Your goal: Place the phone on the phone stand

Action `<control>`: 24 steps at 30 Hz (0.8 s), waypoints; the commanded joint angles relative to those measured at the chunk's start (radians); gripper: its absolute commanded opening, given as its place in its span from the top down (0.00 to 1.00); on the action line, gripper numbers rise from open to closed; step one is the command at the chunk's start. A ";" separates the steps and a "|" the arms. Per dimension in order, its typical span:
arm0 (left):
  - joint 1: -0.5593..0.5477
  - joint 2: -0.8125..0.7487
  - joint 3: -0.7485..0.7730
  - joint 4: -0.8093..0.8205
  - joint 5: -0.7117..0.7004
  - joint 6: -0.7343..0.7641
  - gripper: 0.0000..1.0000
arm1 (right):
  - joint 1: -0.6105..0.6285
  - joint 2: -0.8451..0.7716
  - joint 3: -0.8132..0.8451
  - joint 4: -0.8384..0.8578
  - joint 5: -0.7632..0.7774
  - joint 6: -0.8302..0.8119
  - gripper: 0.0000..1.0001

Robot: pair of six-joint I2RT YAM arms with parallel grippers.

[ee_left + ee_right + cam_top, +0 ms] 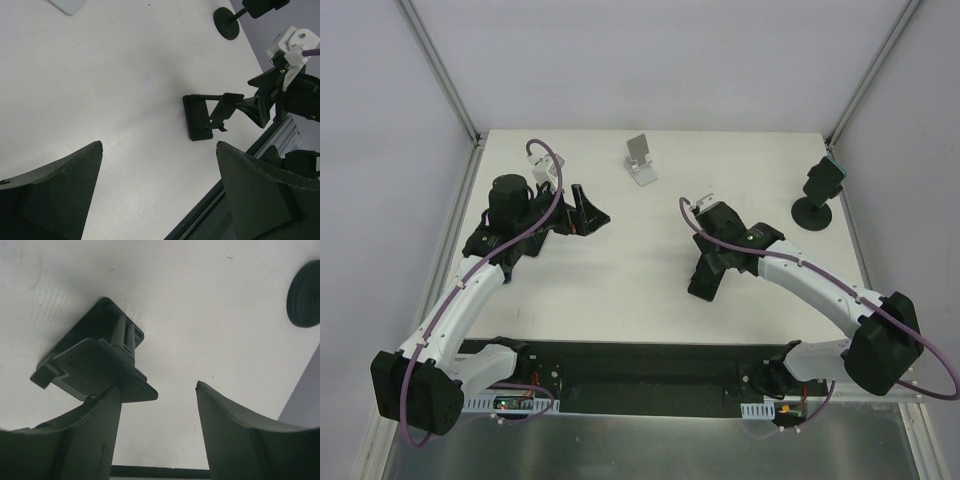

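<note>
Near and right of centre on the table (620, 270), the right fingers (230, 425) stand half open with nothing between them. One tip lies against the raised plate of a black folding phone stand (95, 365). Farther left, the left fingers (60, 195) gape wide, empty. Farthest are a silver stand (640, 160) and, right, a teal-edged dark slab (825, 175) on a round-based post; whether that is the phone I cannot tell.

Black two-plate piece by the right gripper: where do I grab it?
Likely the raised upper plate, with the fingers pinching its thin side edges from above. It stands clear of the table on struts, while the lower plate seems to lie flat.
</note>
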 commanded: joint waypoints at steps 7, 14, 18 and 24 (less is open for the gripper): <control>0.013 -0.009 -0.009 0.020 0.010 0.038 0.05 | 0.073 -0.095 0.040 -0.203 0.159 0.763 0.06; 0.013 -0.013 -0.022 0.019 0.005 0.041 0.06 | 0.087 -0.116 -0.065 -0.044 0.163 1.085 0.03; 0.013 -0.017 -0.020 0.019 0.004 0.039 0.05 | 0.099 -0.041 0.015 -0.116 0.237 1.136 0.03; 0.015 -0.021 -0.025 0.020 -0.002 0.042 0.05 | 0.104 0.074 0.081 -0.186 0.263 1.161 0.03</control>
